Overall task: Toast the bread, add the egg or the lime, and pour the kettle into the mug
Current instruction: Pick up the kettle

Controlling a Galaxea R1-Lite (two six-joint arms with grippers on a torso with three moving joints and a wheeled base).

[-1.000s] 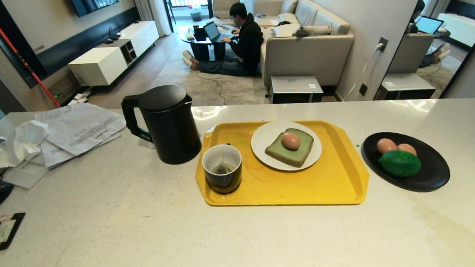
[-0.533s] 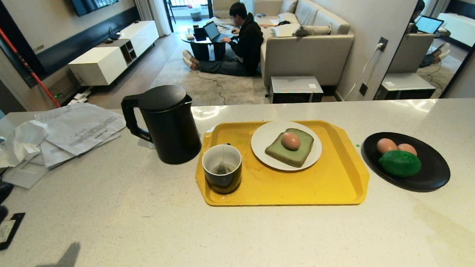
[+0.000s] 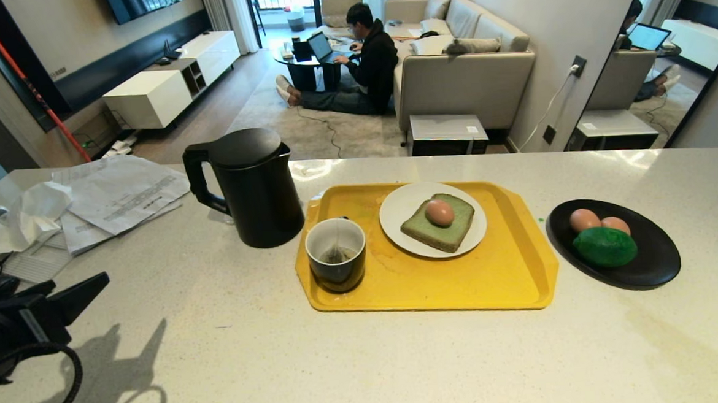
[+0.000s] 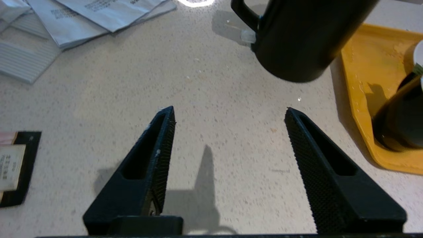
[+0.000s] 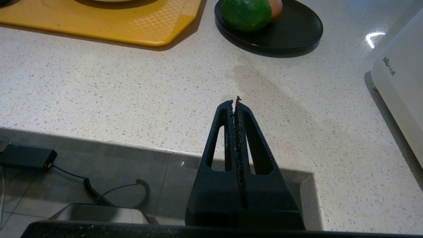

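Two fingers of the left gripper stand wide apart, holding nothing, over bare counter. Ahead of them and a little toward the robot's right stands the kettle — its handle on the near-left side. Further right sits the mug on the yellow tray; beyond it the egg rests on the bread. The right gripper is parked at the counter's near edge, pressed shut, with the lime ahead on a black plate.

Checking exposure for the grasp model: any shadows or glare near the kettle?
Head view: left gripper casts a hard shadow on the counter. Left wrist view: gripper shadow between the open fingers, a bright glare spot left of the kettle, slightly blurred. Right wrist view: small glare spot only.
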